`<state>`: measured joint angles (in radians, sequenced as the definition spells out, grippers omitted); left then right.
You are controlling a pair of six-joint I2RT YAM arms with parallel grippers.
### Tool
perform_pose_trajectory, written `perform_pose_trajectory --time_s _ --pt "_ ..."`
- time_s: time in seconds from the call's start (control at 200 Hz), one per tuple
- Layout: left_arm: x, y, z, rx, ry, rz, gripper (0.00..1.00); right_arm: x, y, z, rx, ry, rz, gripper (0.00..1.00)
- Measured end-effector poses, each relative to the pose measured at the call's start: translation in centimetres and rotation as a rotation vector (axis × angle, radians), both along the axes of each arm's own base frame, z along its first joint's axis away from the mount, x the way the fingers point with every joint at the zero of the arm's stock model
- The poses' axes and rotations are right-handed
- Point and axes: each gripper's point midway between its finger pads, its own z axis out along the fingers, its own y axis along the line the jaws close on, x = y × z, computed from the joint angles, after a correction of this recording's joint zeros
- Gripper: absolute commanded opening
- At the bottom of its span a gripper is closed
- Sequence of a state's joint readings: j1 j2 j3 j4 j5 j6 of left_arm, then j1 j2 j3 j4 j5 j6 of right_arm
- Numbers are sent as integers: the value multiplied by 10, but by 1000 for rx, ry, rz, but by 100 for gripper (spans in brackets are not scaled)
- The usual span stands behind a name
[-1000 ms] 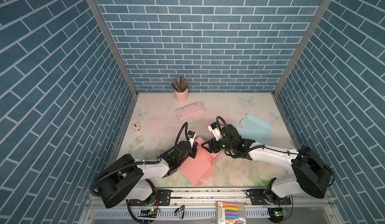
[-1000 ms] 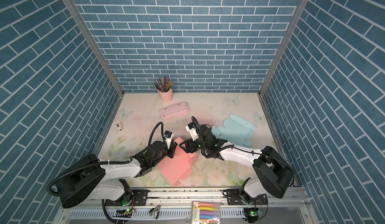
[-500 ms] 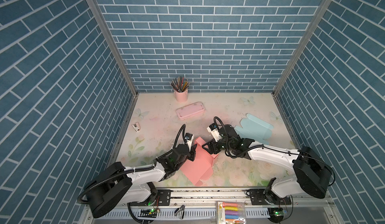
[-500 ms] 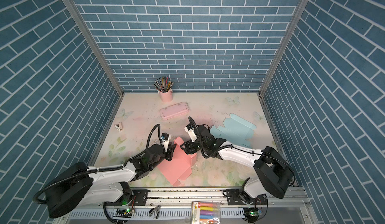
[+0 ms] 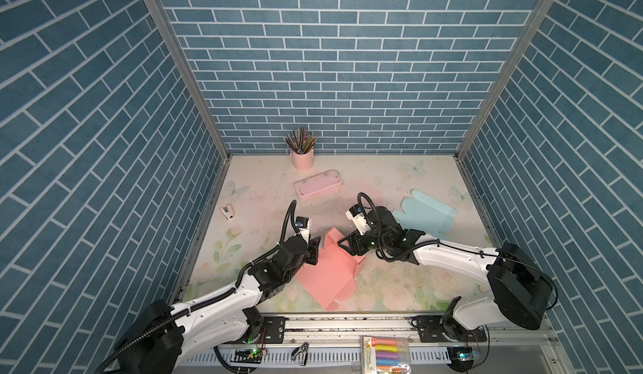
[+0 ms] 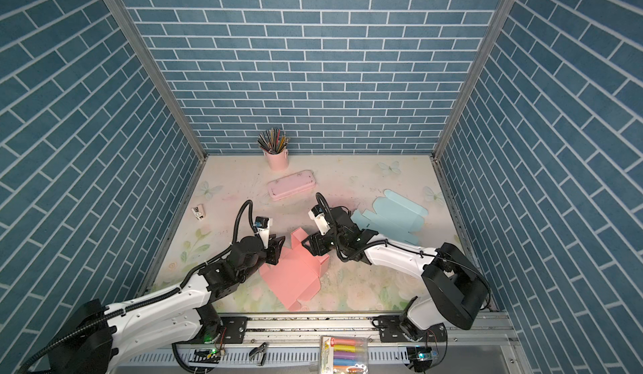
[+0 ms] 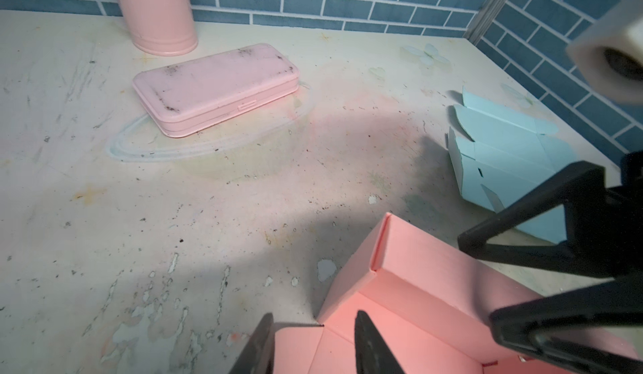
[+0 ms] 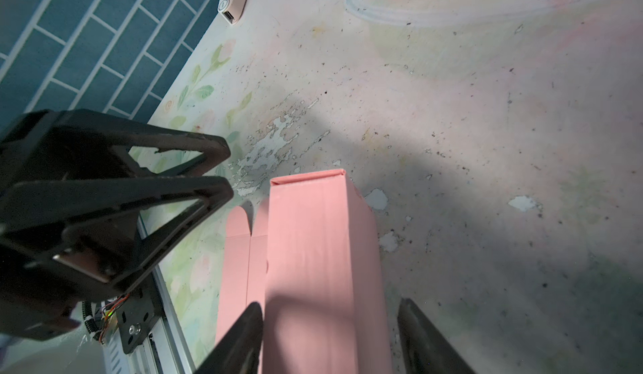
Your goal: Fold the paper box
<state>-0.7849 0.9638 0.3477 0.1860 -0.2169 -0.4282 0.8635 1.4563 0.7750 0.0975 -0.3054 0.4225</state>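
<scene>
**Both grippers loose at the pink box**

One mark reads clearly: a 6 on the marker pack [image 5: 386,353], well in front of the pencil case [image 5: 317,184], past the table [image 5: 250,194] edge. The pink paper box [image 5: 328,273] lies half-formed, also in front of the case, with one wall raised. The right gripper [image 8: 328,304] straddles that wall with its jaws wide. One finger [image 8: 243,337] is against the card and the other is clear, so nothing is clamped. The left gripper [image 7: 313,320] is partly spread over the box's flat edge panel, gripping nothing.
</scene>
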Motion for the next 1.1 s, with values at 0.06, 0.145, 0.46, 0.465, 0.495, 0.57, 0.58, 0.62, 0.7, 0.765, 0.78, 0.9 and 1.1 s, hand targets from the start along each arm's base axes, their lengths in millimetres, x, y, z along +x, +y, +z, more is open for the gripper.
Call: perform_pose_trajectory --time_s 0.06,0.145,0.46,0.465,0.495,0.57,0.58,0.62,0.7,0.765,0.78,0.9,1.1 --pt "2 3 -1 -13 18 6 40 2 0 1 13 0 1 60" --pt "4 6 -2 -28 41 5 41 3 -2 1 31 10 1 59" --pt "4 4 9 -49 115 -23 47 1 -6 -3 57 69 11 66" --pt "4 4 9 -49 115 -23 47 1 -6 -3 56 69 12 66" --pt "4 3 13 -51 121 -23 48 1 -6 -3 53 79 10 67" --pt "6 2 24 -55 135 -23 49 0 -6 -2 43 98 6 70" --pt "6 2 25 -55 138 -23 50 0 -6 -1 41 102 5 70" --pt "6 2 31 -58 146 -24 51 1 -5 2 38 107 4 72" --pt "5 1 41 -64 162 -27 56 3 -2 11 35 109 3 76" --pt "5 1 46 -69 177 -26 64 3 -1 16 22 110 -2 78" --pt "5 2 46 -66 179 -27 66 3 0 17 17 111 -4 78" --pt "2 8 44 -85 227 -12 83 0 -1 17 -31 116 -10 83" --pt "-5 22 43 -105 276 14 88 -12 4 14 -153 107 6 88"
